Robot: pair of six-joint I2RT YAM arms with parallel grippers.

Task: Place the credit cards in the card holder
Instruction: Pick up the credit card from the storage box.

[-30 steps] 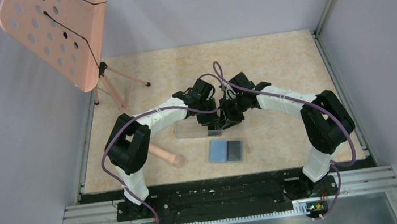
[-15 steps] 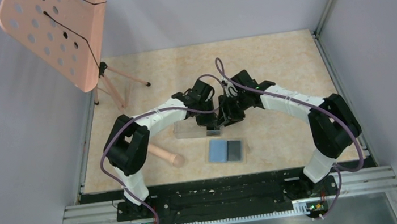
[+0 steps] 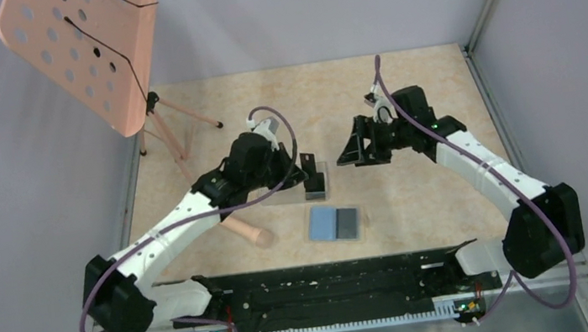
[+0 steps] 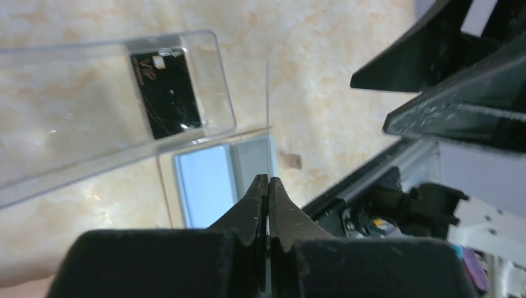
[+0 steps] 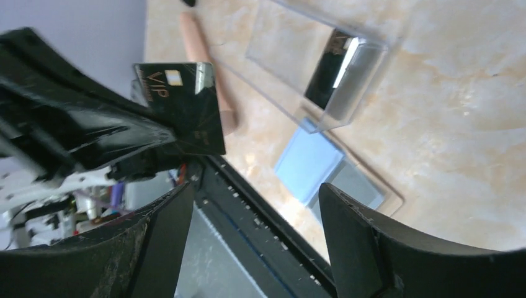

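Your left end effector (image 4: 268,183) is pinched tight on 1 black credit card (image 5: 180,105). The left wrist view shows that card edge-on as a thin line rising from between the fingers. The right wrist view shows its face, printed "VIP", with the fingers clamped on 1 end of it. In the top view this card sits over the right end of the clear plastic box (image 3: 285,192).

A 2nd black card (image 4: 166,93) lies inside that box, at the same end.

Your right end effector (image 5: 257,195) stands wide with nothing between its fingers. It is off to the right of the box, apart from the left one and pointing towards it.

The card holder (image 3: 336,223) lies open and flat on the surface (image 3: 416,83), just beside the box on the side nearer the arm bases. Its left half shows blue and its right half grey. You cannot tell from these views whether any card is already in it.

A pale wooden cylinder (image 3: 248,229) lies left of the holder, and a pink perforated stand (image 3: 81,48) fills the far left corner.
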